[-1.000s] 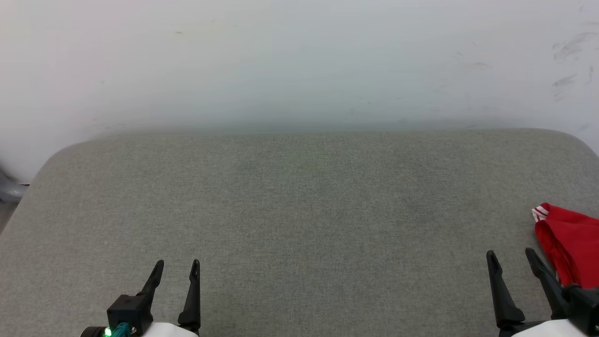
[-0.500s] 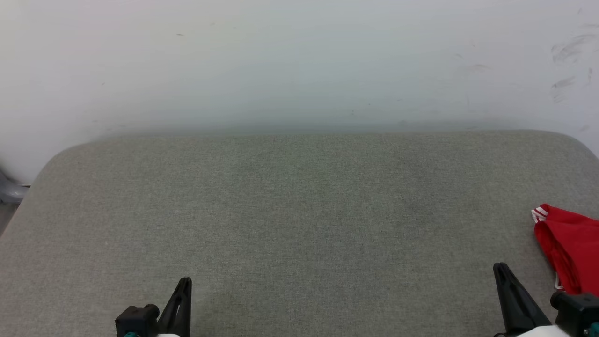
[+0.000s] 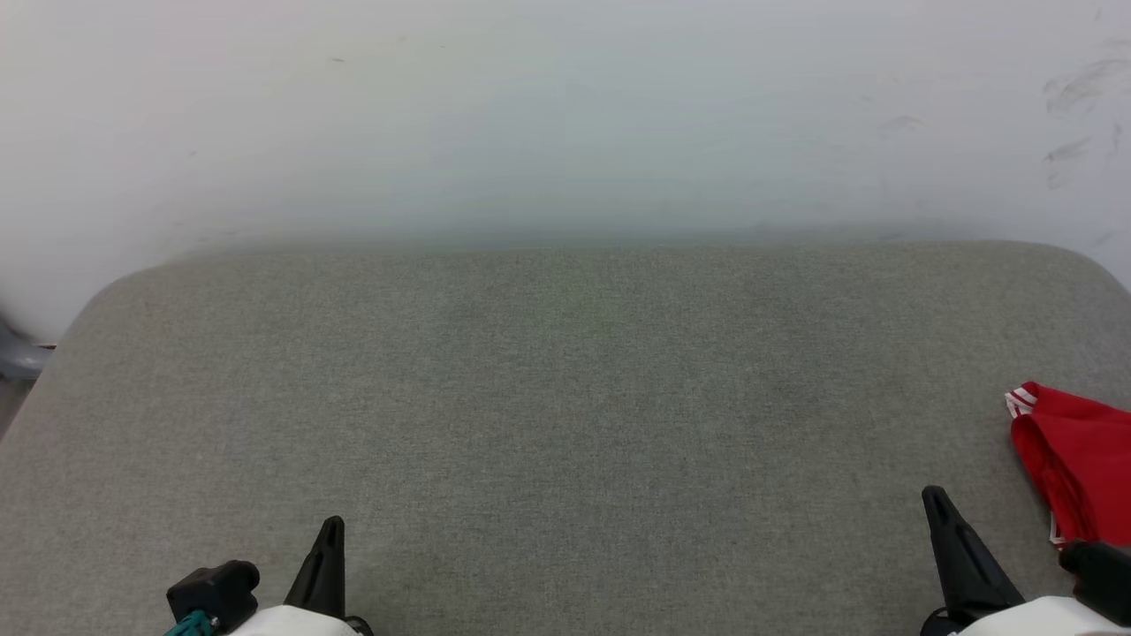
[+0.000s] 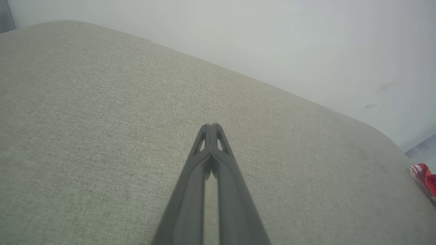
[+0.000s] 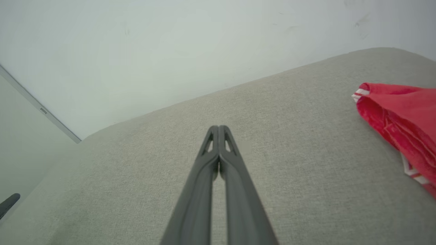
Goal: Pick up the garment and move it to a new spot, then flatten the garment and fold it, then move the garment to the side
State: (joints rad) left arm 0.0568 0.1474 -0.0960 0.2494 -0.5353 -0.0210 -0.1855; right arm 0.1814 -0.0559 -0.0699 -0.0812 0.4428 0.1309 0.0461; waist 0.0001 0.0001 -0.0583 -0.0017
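Observation:
The garment [image 3: 1078,459], red with a bit of red-and-white striped trim, lies bunched at the right edge of the grey cushioned surface [image 3: 565,397]; most of it runs out of the picture. It also appears at the right of the right wrist view as the garment [image 5: 405,119], and as a small red scrap [image 4: 424,177] far right in the left wrist view. My right gripper [image 3: 937,503] is shut, empty, just left of the garment and apart from it. My left gripper [image 3: 331,530] is shut on nothing at the lower left. Both wrist views show fingertips pressed together: left gripper [image 4: 211,127], right gripper [image 5: 218,128].
A pale wall [image 3: 565,115] rises right behind the cushioned surface. The surface's rounded corners drop off at far left [image 3: 97,300] and far right. A grey object [image 3: 16,358] pokes in at the left edge beyond the surface.
Both grippers went from open to shut, with nothing between the fingers. Both have drawn back slightly toward the bottom of the head view. The garment has stayed in place.

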